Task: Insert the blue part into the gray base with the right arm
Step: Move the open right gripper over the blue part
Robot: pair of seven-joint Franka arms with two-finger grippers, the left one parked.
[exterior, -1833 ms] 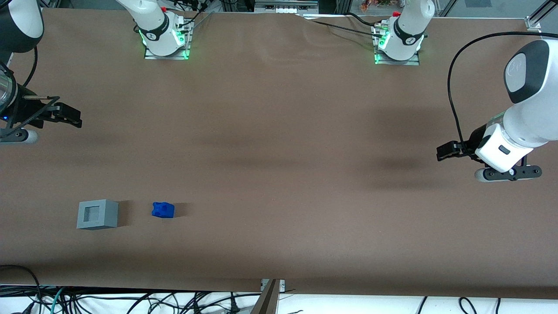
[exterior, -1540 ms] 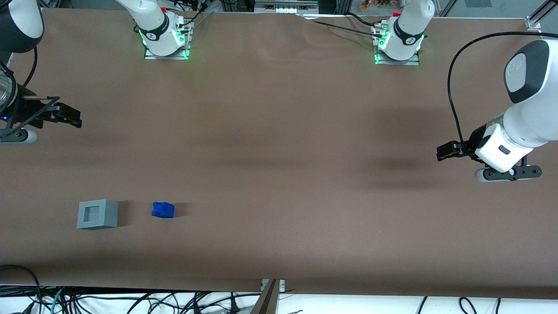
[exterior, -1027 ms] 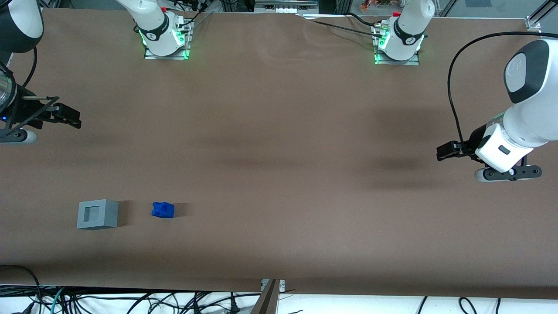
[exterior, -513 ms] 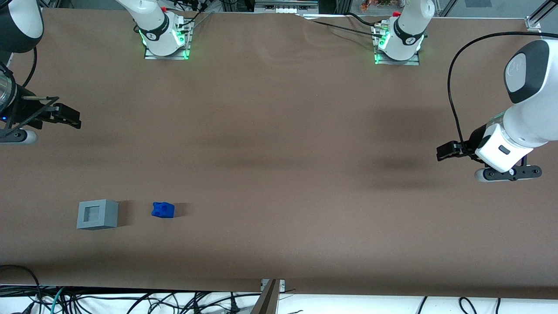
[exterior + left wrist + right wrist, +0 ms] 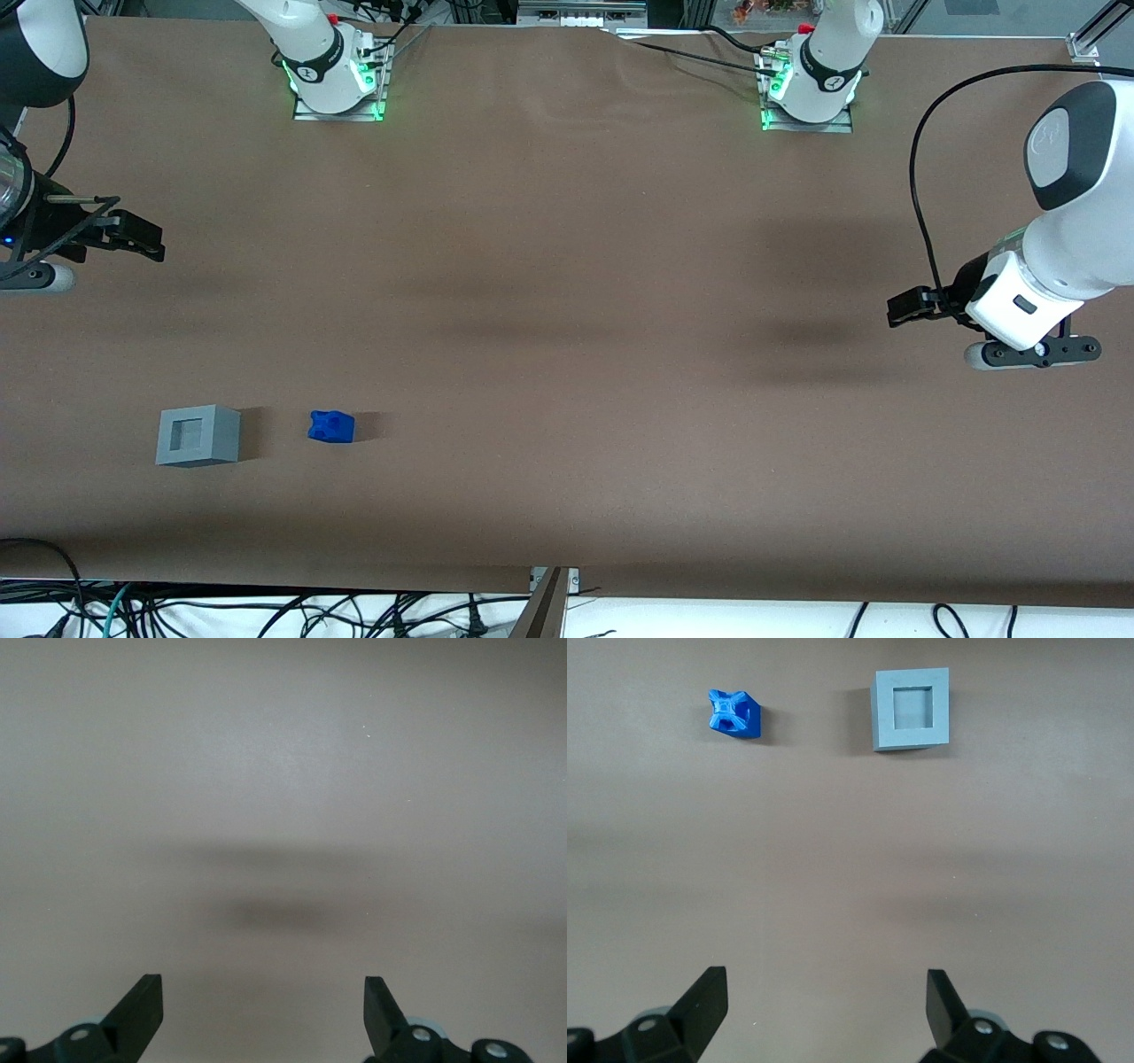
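Note:
The blue part (image 5: 331,426) lies on the brown table beside the gray base (image 5: 198,435), a short gap between them. The base's square recess faces up. Both also show in the right wrist view: the blue part (image 5: 733,713) and the gray base (image 5: 912,708). My right gripper (image 5: 142,237) hangs above the table at the working arm's end, farther from the front camera than both parts and well apart from them. It is open and empty, its fingertips (image 5: 709,992) wide apart over bare table.
Two arm bases with green lights (image 5: 335,75) (image 5: 808,84) stand at the table's edge farthest from the front camera. Cables (image 5: 266,611) lie below the near edge. The brown table surface (image 5: 567,354) stretches toward the parked arm's end.

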